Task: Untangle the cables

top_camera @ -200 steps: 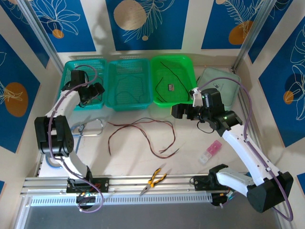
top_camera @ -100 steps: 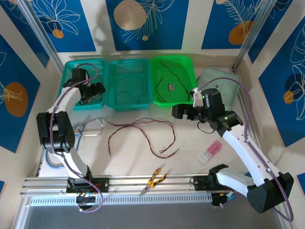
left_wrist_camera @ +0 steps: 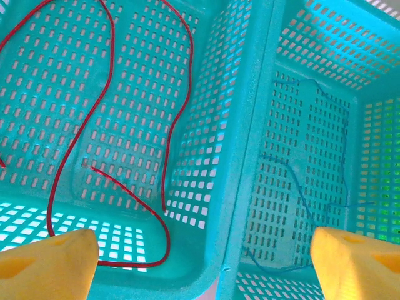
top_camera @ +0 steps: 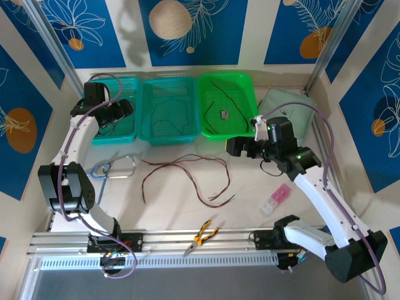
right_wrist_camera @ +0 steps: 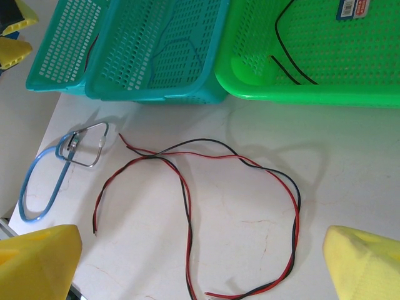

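While both grippers hang open, I count three baskets [top_camera: 170,82].
Under left gripper [left_wrist_camera: 203,262]: one red cable [left_wrist_camera: 189,87] in a teal basket [left_wrist_camera: 250,137], one blue cable [left_wrist_camera: 344,169] in the next. Under right gripper [right_wrist_camera: 200,262]: two red-and-black pairs [right_wrist_camera: 295,200] crossing on the table [right_wrist_camera: 237,206], blue tube loop [right_wrist_camera: 25,187] to its left.

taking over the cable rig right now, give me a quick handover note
Left gripper: open, empty, over the left teal plastic basket, where a thin red wire lies.
Right gripper: open, empty, above the white table.
Done: a thin blue-grey wire lies in the middle teal plastic basket, and a thin black wire in the green plastic basket.
Left: two long red wires and two long black wires lie on the table, crossing each other several times. They need separating.
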`<state>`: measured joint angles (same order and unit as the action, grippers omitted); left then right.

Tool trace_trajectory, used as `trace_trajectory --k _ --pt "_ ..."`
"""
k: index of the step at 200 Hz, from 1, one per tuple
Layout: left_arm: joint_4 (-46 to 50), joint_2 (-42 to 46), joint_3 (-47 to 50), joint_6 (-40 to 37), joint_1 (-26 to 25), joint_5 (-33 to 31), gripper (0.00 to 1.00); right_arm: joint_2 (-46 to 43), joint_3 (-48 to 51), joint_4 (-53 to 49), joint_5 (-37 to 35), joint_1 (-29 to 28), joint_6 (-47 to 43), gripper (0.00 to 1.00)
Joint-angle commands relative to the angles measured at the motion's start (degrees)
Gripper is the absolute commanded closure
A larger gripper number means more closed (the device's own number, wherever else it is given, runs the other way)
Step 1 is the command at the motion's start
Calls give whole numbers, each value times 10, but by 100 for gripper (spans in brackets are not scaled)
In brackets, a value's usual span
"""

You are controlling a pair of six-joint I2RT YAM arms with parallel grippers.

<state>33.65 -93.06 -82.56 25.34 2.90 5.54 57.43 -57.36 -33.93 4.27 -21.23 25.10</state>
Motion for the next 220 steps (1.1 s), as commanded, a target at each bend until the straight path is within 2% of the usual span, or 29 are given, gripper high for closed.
trace_trajectory --k 1,54,110,137,169,198,220 --pt "23 -9 -7 -7 4 20 13 -8 -11 -8 -5 2 -5 1" --pt "21 45 29 -27 -37 22 13 -3 5 -18 -25 -2 27 1" --pt "33 150 103 -28 -88 9 15 83 -2 -135 -110 -39 144 4" --pt "39 190 139 -22 -131 0 15 98 26 -146 -137 -82 211 14" --pt "30 233 195 3 -191 -11 18 77 83 -141 -142 -119 284 30" --pt "5 259 246 22 -250 -6 19 63 145 -122 -120 -137 331 32" --pt "-29 272 281 23 -266 26 21 60 195 -85 -100 -140 343 35"
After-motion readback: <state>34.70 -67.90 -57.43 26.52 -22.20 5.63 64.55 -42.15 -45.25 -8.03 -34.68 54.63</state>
